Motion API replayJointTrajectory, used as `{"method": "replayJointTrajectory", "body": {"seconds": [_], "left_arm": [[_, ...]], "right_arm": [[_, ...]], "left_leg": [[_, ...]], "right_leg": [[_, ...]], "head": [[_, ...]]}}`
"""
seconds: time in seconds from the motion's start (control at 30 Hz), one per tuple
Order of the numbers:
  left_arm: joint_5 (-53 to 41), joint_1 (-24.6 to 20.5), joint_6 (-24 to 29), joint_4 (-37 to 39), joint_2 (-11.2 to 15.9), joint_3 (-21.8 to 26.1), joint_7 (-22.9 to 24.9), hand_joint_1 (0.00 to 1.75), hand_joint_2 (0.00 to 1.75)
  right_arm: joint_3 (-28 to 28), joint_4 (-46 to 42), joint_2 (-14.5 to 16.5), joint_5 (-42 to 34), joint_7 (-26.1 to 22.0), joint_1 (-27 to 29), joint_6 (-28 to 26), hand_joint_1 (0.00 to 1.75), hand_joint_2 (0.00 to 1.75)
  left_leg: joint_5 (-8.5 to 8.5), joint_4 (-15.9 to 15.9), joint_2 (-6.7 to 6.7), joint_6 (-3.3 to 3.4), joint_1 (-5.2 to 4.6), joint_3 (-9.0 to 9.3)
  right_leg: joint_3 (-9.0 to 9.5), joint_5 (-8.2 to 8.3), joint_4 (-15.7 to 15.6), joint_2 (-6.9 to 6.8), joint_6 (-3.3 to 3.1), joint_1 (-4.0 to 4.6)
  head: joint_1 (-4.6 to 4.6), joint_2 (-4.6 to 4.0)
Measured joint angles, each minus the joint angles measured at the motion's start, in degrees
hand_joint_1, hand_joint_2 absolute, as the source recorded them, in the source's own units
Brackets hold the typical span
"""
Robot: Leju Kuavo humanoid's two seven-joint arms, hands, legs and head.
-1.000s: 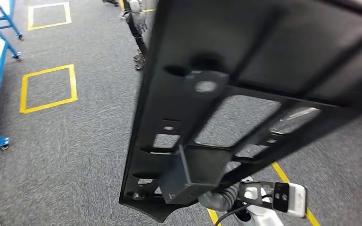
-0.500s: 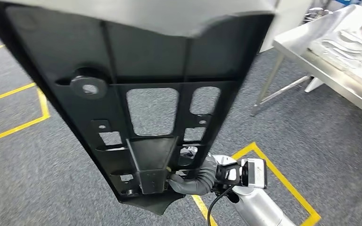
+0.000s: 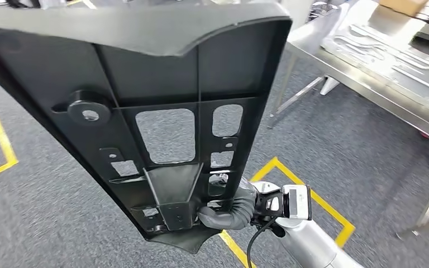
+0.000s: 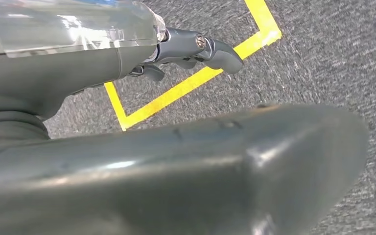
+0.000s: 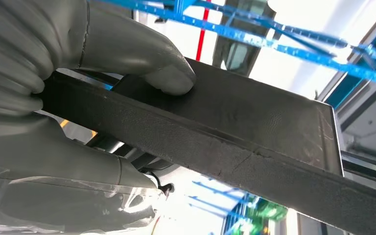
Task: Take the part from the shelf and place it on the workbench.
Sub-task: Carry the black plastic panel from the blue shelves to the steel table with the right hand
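The right robot hand (image 3: 223, 215) has the part (image 3: 145, 111) by its lower end, grey fingers wrapped round the side edge beside the boxy rib near the bottom edge. The part is a big black ribbed panel with cut-out windows, and it rises up and away from that robot hand, tilted, high off the floor (image 3: 50, 212). In the right wrist view the thumb (image 5: 142, 63) presses flat on one face of the part's edge (image 5: 254, 132) while the rest of the right robot hand (image 5: 54, 112) curls under the other face, so the edge is clamped between them. A firm hold, nothing else touching the panel.

The left robot hand (image 4: 196, 49) hangs over grey carpet (image 4: 323, 54) with nothing in it, its dark fingers loosely curled and apart from the thumb that looms across the near side of that view. A yellow line (image 4: 191, 83) on the floor runs just beyond its fingertips.

Beyond the right robot hand, off to its right and further out, stands the steel tabletop (image 3: 368, 84) on slim metal legs, with pale shaped sheets (image 3: 391, 50) lying on it. The part is well apart from it, up in the air. Yellow tape (image 3: 313, 195) marks a square on the carpet just behind the right wrist, and another yellow corner (image 3: 3, 151) sits far to the left of the held panel. A small camera box (image 3: 295, 202) is strapped at the right wrist.
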Motion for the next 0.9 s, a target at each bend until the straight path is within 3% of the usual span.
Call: {"method": "replayJointTrajectory", "body": {"seconds": [0.03,0.07,0.1,0.17,0.23,0.3,0.33,0.4,0.47,0.5,0.53,0.57,0.6,0.63,0.7,0.77,0.8,0.83,0.9], "left_arm": [[0.19,0.07,0.02,0.0,-0.1,0.2,0.0,0.0,0.0],[0.31,0.08,0.03,0.0,-0.2,0.36,0.0,0.0,0.0],[0.38,0.07,0.07,0.0,-0.33,0.46,0.01,0.0,0.0],[0.42,0.1,0.32,0.0,-0.6,0.61,0.08,0.0,0.0],[0.37,0.17,0.68,0.0,-0.8,0.69,0.23,0.0,0.0],[0.28,0.1,0.85,-0.01,-0.92,0.82,0.35,0.0,0.0],[0.22,0.02,0.87,-0.01,-0.96,0.9,0.37,0.0,0.0],[0.13,0.01,0.91,-0.01,-1.04,1.12,0.37,0.0,0.0],[0.09,0.2,0.94,0.0,-1.07,1.39,0.37,0.0,0.0],[0.07,0.3,0.95,0.0,-1.07,1.5,0.37,0.0,0.0],[0.07,0.39,0.95,0.0,-1.08,1.57,0.37,0.0,0.0],[0.07,0.46,0.95,0.0,-1.09,1.6,0.37,0.0,0.0],[0.07,0.5,0.95,0.0,-1.09,1.61,0.37,0.0,0.0],[0.06,0.52,0.95,0.0,-1.08,1.61,0.37,0.0,0.0],[0.04,0.55,0.96,0.02,-1.08,1.62,0.36,0.0,0.0],[-0.01,0.44,0.99,0.04,-1.1,1.63,0.33,0.0,0.0],[-0.08,0.28,1.01,0.04,-1.1,1.63,0.31,0.0,0.0],[-0.17,0.15,1.02,0.04,-1.14,1.63,0.32,0.0,0.0],[-0.37,0.05,1.02,0.04,-1.2,1.63,0.38,0.0,0.0]], "right_arm": [[0.09,-0.02,-0.11,-0.14,-0.07,0.03,-0.22,1.69,1.75],[0.16,-0.11,-0.24,-0.33,-0.1,0.05,-0.46,1.69,1.75],[0.19,-0.3,-0.39,-0.61,-0.13,0.05,-0.7,1.69,1.75],[0.19,-0.85,-0.64,-1.39,-0.16,-0.16,-1.21,1.69,1.75],[0.18,-1.28,-0.81,-2.21,-0.15,-0.47,-1.72,1.69,1.75],[0.16,-1.48,-0.95,-2.82,0.02,-0.6,-2.24,1.69,1.75],[0.16,-1.6,-1.03,-3.04,0.13,-0.61,-2.47,1.69,1.75],[0.19,-1.82,-1.15,-3.36,0.29,-0.72,-2.74,1.69,1.75],[0.25,-1.89,-1.25,-3.54,0.32,-0.74,-2.87,1.69,1.75],[0.3,-1.89,-1.3,-3.57,0.33,-0.64,-2.91,1.69,1.75],[0.34,-1.88,-1.35,-3.6,0.34,-0.55,-2.93,1.69,1.75],[0.38,-1.88,-1.39,-3.64,0.34,-0.48,-2.94,1.69,1.75],[0.4,-1.88,-1.42,-3.68,0.34,-0.46,-2.96,1.69,1.75],[0.42,-1.89,-1.44,-3.72,0.34,-0.47,-2.98,1.69,1.75],[0.44,-1.9,-1.46,-3.79,0.34,-0.53,-3.02,1.69,1.75],[0.46,-1.9,-1.52,-3.96,0.28,-0.56,-3.14,1.69,1.75],[0.46,-1.9,-1.58,-4.08,0.24,-0.57,-3.22,1.69,1.75],[0.45,-1.9,-1.67,-4.2,0.17,-0.56,-3.29,1.69,1.75],[0.4,-1.9,-1.86,-4.51,0.05,-0.77,-3.38,1.69,1.75]], "left_leg": [[-0.08,0.01,0.78,0.01,-0.02,0.03],[-0.17,0.02,1.51,-0.03,-0.03,0.11],[-0.28,0.03,2.15,-0.12,-0.03,0.25],[-0.64,0.12,3.3,-0.51,-0.22,0.64],[-0.99,0.22,4.42,-1.06,-0.49,0.93],[-1.25,0.19,5.62,-1.65,-0.58,1.22],[-1.57,0.4,5.49,-1.99,-0.48,1.34],[-3.68,3.45,3.05,-2.58,-0.21,0.25],[-7.35,10.87,0.13,-2.98,-0.01,-3.28],[-8.67,14.6,-0.37,-3.11,0.0,-5.18],[-8.97,16.79,-0.54,-3.19,0.01,-6.42],[-8.05,16.71,-0.61,-3.22,0.04,-6.61],[-6.1,14.28,-0.82,-3.22,0.13,-5.7],[-3.71,10.24,-1.57,-3.22,0.31,-4.03],[-1.02,3.29,-4.07,-3.0,0.62,-1.0],[-1.01,1.45,-5.15,-2.38,0.57,-0.22],[-0.89,1.41,-4.61,-1.93,0.53,-0.25],[-0.76,1.26,-4.0,-1.51,0.52,-0.22],[-0.47,0.87,-2.65,-0.59,0.51,-0.09]], "right_leg": [[-0.84,-0.07,1.57,-0.1,0.14,-0.15],[-0.5,0.94,0.83,-0.29,0.22,-0.25],[0.99,2.71,-2.04,-0.77,0.2,-0.3],[5.35,5.97,-10.17,-3.32,-0.25,0.06],[7.5,6.92,-14.47,-4.86,-0.89,0.6],[7.47,6.91,-14.84,-3.65,-1.41,0.74],[7.58,7.03,-15.03,-2.96,-1.66,0.6],[7.88,7.33,-15.46,-1.71,-2.26,0.18],[7.89,7.42,-15.51,-0.46,-2.58,0.03],[7.85,7.43,-15.48,0.27,-2.62,0.04],[7.85,7.44,-15.43,1.06,-2.62,0.04],[7.88,7.42,-15.35,1.87,-2.59,0.01],[7.95,7.37,-15.24,2.69,-2.5,-0.03],[8.0,7.26,-15.06,3.47,-2.32,-0.1],[7.73,7.07,-14.56,4.84,-1.7,-0.08],[7.18,7.21,-14.33,5.95,-0.95,-0.1],[6.98,7.38,-14.37,6.51,-0.59,-0.19],[6.84,7.39,-14.35,6.51,-0.29,-0.26],[5.79,5.97,-12.28,3.94,0.24,-0.18]], "head": [[0.0,0.0],[0.0,0.0],[0.0,0.0],[0.0,0.0],[0.0,0.0],[0.0,0.0],[0.0,0.0],[-0.01,0.0],[-0.02,0.0],[-0.02,0.0],[-0.02,0.0],[-0.02,0.0],[-0.01,0.0],[-0.01,0.0],[0.0,0.0],[0.0,0.0],[0.0,0.0],[0.0,0.0],[0.0,0.0]]}}
